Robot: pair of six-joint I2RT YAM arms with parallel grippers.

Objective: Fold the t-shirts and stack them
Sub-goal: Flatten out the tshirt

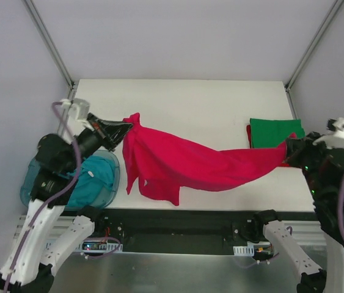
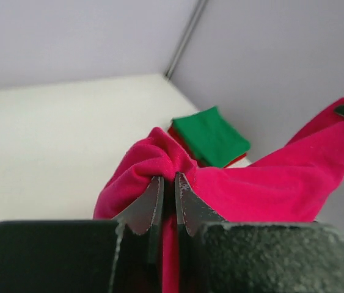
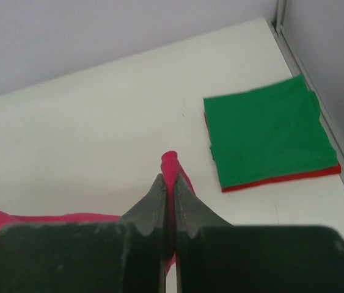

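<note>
Holding the red t-shirt (image 1: 190, 162) stretched in the air beside the folded green t-shirt (image 1: 274, 132), the left gripper (image 1: 127, 126) and right gripper (image 1: 286, 148) each had jaws clamped tight on one end. Spreading seemed the step; next it likely needed laying flat on the tabletop (image 1: 190, 104).

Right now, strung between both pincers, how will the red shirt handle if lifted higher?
Likely very floppy: the red shirt sags between the left pincer and right pincer, loose folds hanging near the left. Probably light, since two small pinches of cloth hold it up. Unlikely to roll or tip; it should just drape.
</note>
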